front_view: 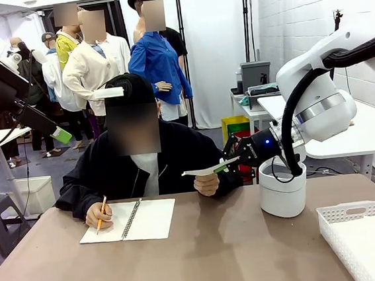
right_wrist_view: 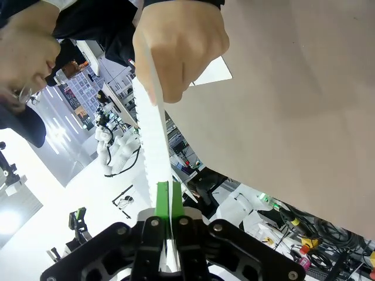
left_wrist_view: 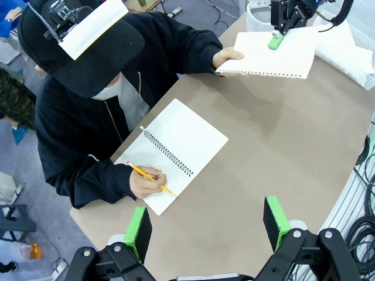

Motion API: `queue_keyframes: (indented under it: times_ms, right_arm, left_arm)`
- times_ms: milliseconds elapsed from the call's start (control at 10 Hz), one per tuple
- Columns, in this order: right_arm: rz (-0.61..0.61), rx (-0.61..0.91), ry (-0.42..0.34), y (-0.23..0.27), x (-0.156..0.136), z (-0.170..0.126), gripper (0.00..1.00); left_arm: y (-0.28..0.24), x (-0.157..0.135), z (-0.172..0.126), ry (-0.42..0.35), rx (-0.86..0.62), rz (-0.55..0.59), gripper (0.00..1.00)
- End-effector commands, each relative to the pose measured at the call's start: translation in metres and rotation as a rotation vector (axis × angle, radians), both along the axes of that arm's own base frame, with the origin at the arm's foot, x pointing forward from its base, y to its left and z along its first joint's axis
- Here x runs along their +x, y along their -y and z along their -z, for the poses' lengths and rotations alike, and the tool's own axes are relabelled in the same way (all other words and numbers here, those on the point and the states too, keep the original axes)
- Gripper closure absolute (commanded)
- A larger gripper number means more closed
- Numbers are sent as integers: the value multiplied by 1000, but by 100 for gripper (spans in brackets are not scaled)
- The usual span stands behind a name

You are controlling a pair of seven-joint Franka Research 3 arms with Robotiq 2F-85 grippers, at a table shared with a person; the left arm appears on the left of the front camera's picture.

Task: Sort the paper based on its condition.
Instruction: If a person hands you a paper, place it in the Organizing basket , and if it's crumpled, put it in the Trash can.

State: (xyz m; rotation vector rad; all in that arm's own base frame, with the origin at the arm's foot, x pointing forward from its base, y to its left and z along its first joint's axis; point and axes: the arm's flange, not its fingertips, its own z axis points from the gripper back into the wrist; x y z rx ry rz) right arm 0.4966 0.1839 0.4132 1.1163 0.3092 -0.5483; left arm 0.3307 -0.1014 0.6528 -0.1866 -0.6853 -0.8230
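Your right gripper (right_wrist_view: 169,202) has its green pads pinched shut on the near edge of a loose sheet of paper (left_wrist_view: 270,54). The person's hand (left_wrist_view: 228,57) holds the sheet's opposite edge, keeping it level above the brown table (front_view: 238,248), seemingly a handover. Your left gripper (left_wrist_view: 205,225) hangs open and empty, well apart from the sheet, angled toward the spiral notebook (left_wrist_view: 176,153) where the person writes with a pencil (left_wrist_view: 151,179).
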Motion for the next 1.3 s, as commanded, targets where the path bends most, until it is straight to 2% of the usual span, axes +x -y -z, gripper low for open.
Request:
queue_keyframes:
  times_ms: [0,200,300,500,600,800,1200]
  right_arm:
    - [-12,5,-2,0,-2,-1,100]
    - [-19,4,4,0,-4,-2,100]
    - [-27,-5,32,-1,-5,-5,100]
    - [-107,-52,228,-8,-19,-40,100]
    - [-162,-67,303,-9,-26,-57,100]
    - [-235,-138,371,-9,-37,-88,100]
    - [-325,-293,616,10,-45,-167,100]
  left_arm:
    - [1,-1,0,-3,2,-16,0]
    - [1,-1,0,-3,2,-16,0]
    - [1,-1,0,-3,2,-16,0]
    - [1,-1,0,-3,2,-16,0]
    - [1,-1,0,-3,2,-16,0]
    - [1,-1,0,-3,2,-16,0]
    - [1,-1,0,-3,2,-16,0]
